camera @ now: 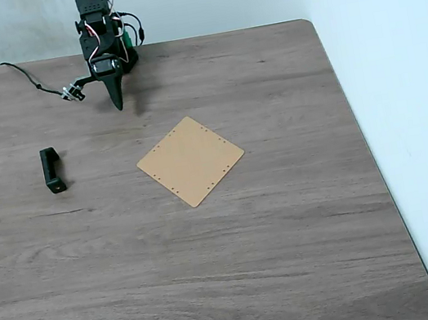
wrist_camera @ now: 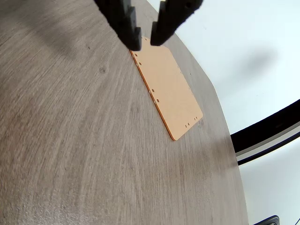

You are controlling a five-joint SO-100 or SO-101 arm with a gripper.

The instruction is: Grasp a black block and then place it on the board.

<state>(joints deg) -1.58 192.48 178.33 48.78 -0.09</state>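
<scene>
Working across the fixed view from the left, I see the black block point(camera: 52, 171) first. It lies flat on the wood table point(camera: 218, 275), standing roughly lengthwise up the picture, untouched and well apart from everything else. Nothing of the task is done yet, as far as I can judge: the block has not been picked up.

Further right and toward the far edge, my arm point(camera: 100, 43) sits folded near its base, with the gripper point(camera: 116, 103) pointing down at the table. A cable point(camera: 33, 84) trails off to the left of it. The gripper is well away from the block and carries nothing.

In the wrist view I see the 2 fingers at the top edge, parted by a narrow gap with table and board showing through it, so I read the gripper point(wrist_camera: 146, 42) as slightly open and empty.

Near the centre of the fixed view lies the board point(camera: 191, 161), turned like a diamond, bare on top. In the wrist view the board point(wrist_camera: 168, 89) stretches away below the fingers.

What is left, I judge, is all of it: reach left to the block, close on it, carry it right, and set it on the board.
</scene>
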